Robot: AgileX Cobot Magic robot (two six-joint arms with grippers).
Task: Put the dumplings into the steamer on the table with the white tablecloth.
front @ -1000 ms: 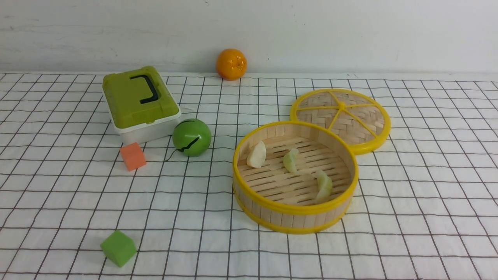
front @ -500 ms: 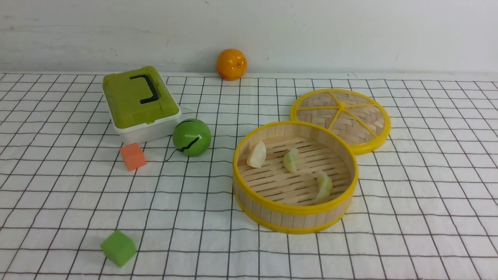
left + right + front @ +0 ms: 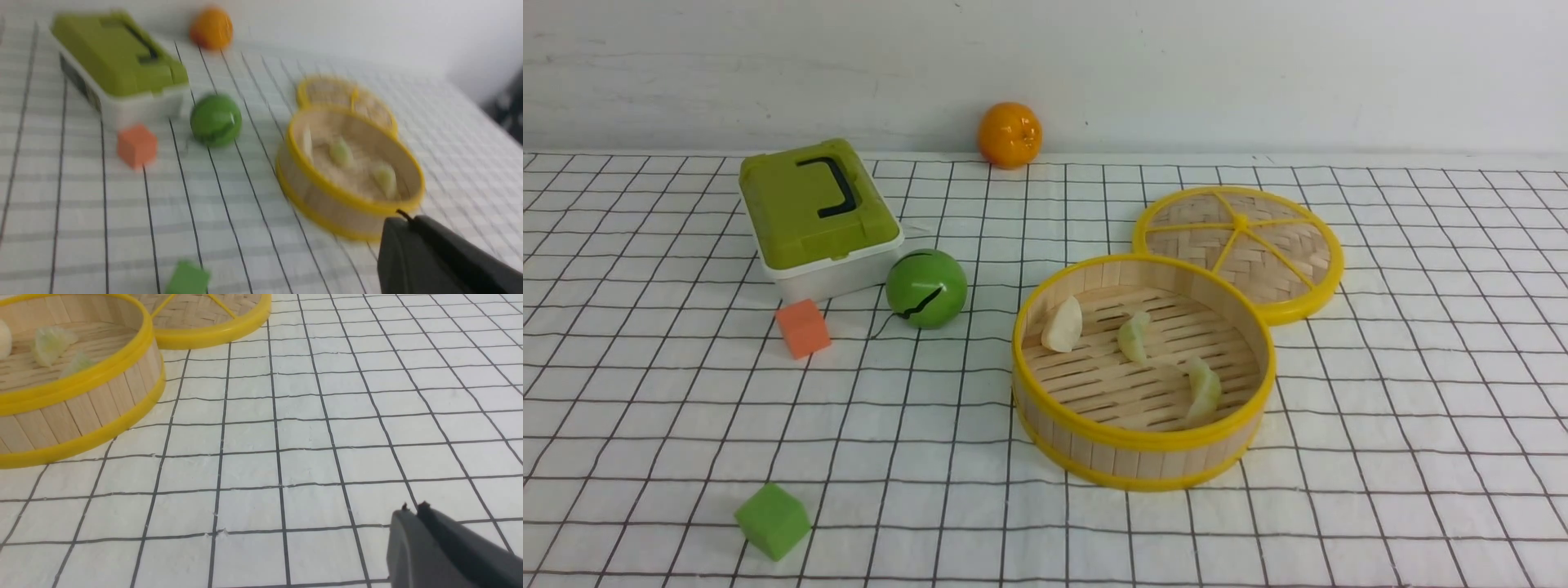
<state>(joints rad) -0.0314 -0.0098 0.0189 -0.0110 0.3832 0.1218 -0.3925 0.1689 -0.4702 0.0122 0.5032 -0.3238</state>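
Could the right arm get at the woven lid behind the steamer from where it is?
Probably yes. The lid lies flat in the open, with bare tablecloth leading to it; only the steamer overlaps its near edge.

The steamer has a wall of pale, matt wooden slats, a slatted wooden floor and smooth, glossy yellow plastic rims. The lid is woven bamboo strip, matt, with yellow plastic spokes and rim. The dumplings look translucent and slightly waxy. The white tablecloth is matt fabric, lightly wrinkled. The box is smooth plastic, green over white. The green ball and the orange are glossy. The orange cube and green cube look matt, foam-like.
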